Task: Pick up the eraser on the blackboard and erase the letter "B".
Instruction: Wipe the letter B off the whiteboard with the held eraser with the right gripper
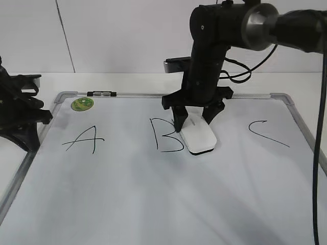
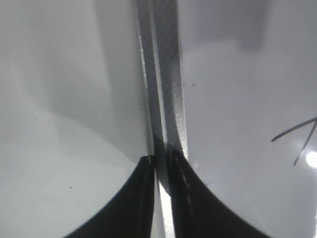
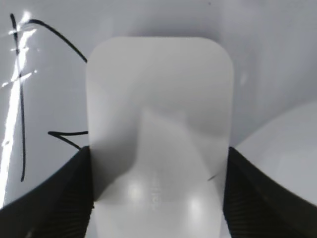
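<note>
The white eraser (image 1: 200,137) lies on the blackboard (image 1: 153,204), touching the right side of the letter "B" (image 1: 166,135). My right gripper (image 1: 194,124) comes down from above, its two black fingers pressed against the eraser's long sides. In the right wrist view the eraser (image 3: 158,99) fills the space between the fingers of the gripper (image 3: 158,198), and strokes of the "B" (image 3: 22,124) show at the left. My left gripper (image 1: 46,116) is shut and empty at the board's left edge; its wrist view shows the fingers (image 2: 161,163) over the silver frame (image 2: 168,74).
A slanted "A" (image 1: 82,139) is drawn at the left and a "C" (image 1: 265,132) at the right. A round green magnet (image 1: 82,104) sits at the board's top left. A black clip (image 1: 102,94) sits on the top frame. A black cable (image 1: 321,153) hangs at the right.
</note>
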`<act>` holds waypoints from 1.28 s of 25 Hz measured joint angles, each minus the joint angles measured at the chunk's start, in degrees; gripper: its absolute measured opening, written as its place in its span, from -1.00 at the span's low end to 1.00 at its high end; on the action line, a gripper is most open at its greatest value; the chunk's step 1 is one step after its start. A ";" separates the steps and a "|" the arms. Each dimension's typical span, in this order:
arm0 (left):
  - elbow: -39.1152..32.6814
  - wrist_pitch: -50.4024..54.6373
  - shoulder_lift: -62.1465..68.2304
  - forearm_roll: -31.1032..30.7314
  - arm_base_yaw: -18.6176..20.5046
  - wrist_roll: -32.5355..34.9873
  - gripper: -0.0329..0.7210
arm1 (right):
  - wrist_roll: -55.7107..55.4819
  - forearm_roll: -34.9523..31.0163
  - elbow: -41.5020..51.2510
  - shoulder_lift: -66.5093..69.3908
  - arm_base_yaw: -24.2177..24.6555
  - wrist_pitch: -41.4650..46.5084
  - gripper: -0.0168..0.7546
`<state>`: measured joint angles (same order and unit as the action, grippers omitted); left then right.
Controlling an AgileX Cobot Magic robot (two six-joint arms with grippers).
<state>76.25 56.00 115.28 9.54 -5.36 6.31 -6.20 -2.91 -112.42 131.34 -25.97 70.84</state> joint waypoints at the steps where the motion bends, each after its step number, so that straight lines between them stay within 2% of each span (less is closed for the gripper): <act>1: 0.09 0.00 0.00 0.00 0.00 0.00 -0.70 | 0.00 0.00 -0.17 0.11 0.00 0.24 0.43; 13: 0.09 0.58 0.13 -0.11 0.00 0.00 -0.70 | 0.18 0.24 -1.28 1.60 -1.73 1.48 0.43; 25: 0.09 1.84 0.13 -0.29 0.00 0.00 -0.70 | 0.46 0.67 -4.71 3.06 -11.88 0.57 0.43; 32: 0.09 2.04 0.13 -0.44 0.00 0.00 -0.69 | -0.04 0.67 -4.80 3.11 -11.51 0.19 0.43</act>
<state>76.34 58.05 115.42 9.10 -5.36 6.31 -6.24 -2.23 -117.21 134.45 -37.47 71.03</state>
